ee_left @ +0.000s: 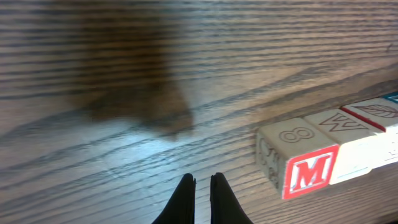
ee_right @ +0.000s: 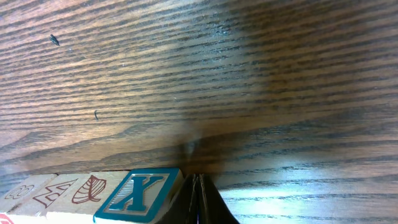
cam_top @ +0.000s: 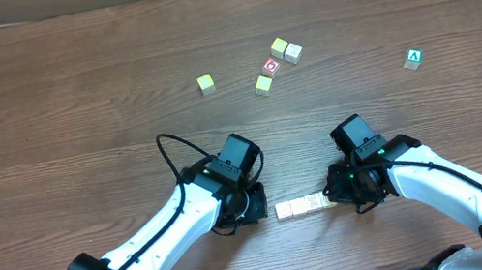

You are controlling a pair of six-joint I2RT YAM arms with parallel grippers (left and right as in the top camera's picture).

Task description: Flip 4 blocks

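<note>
The left jaws are closed and empty, their fingertips [ee_left: 186, 200] over bare surface [ee_left: 124, 93] just left of the blocks [cam_top: 303, 206]. These four lie in a touching row, the M block [ee_left: 309, 175] at its left end and the X block [ee_right: 140, 193] at its right. The right jaws, closed on nothing, sit just beside that right end. Loose cubes [cam_top: 263, 84] lie well beyond the row.
</note>
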